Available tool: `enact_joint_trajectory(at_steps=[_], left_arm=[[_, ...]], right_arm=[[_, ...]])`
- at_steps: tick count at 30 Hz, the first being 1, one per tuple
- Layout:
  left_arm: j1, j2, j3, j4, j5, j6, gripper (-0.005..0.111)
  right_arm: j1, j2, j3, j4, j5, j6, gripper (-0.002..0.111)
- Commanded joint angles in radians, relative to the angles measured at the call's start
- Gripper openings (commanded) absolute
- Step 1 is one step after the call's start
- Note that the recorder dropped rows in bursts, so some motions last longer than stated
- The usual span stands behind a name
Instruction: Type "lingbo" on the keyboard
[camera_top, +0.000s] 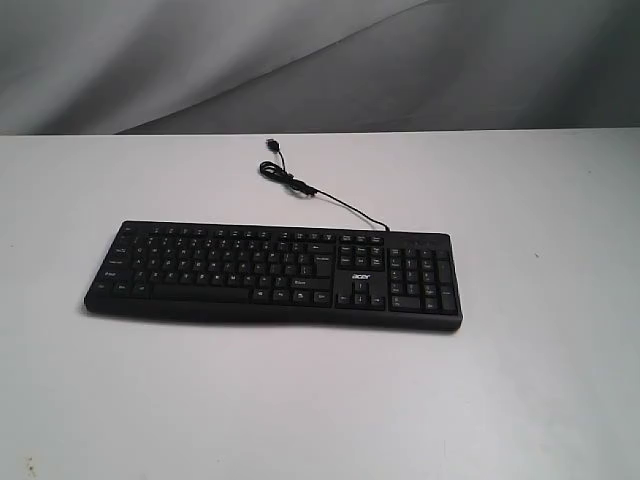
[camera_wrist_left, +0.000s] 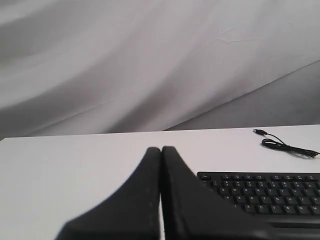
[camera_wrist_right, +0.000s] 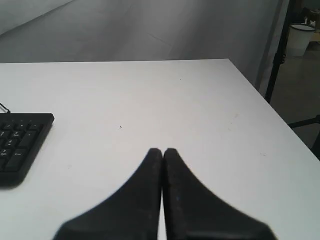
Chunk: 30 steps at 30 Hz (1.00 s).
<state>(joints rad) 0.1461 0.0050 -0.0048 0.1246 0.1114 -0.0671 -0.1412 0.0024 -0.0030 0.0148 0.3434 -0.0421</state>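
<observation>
The black keyboard (camera_top: 275, 275) lies flat in the middle of the white table, number pad to the right, with its thin black cable (camera_top: 310, 190) curling away behind it. No arm shows in the exterior view. In the left wrist view my left gripper (camera_wrist_left: 161, 149) is shut with nothing in it, off the keyboard's (camera_wrist_left: 265, 192) escape-key end. In the right wrist view my right gripper (camera_wrist_right: 162, 150) is also shut and empty, over bare table beyond the keyboard's (camera_wrist_right: 20, 145) number-pad end.
The white table (camera_top: 540, 400) ends at a right-hand edge (camera_wrist_right: 260, 95), past which stand a dark stand leg (camera_wrist_right: 277, 55) and a white bin (camera_wrist_right: 302, 37). A grey draped backdrop (camera_top: 300, 60) hangs behind the table.
</observation>
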Motion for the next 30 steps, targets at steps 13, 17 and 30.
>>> enact_joint_trajectory(at_steps=[13,17,30], left_arm=[[-0.007,-0.005,0.005,0.000,-0.010,-0.002,0.001],[-0.007,-0.005,0.005,0.000,-0.010,-0.002,0.001],[-0.007,-0.005,0.005,0.000,-0.010,-0.002,0.001]], right_arm=[[-0.008,-0.002,0.003,-0.022,-0.389,-0.006,0.000],[-0.008,-0.002,0.003,-0.022,-0.481,-0.006,0.000],[-0.008,0.159,-0.216,-0.325,-0.771,0.692,0.000]])
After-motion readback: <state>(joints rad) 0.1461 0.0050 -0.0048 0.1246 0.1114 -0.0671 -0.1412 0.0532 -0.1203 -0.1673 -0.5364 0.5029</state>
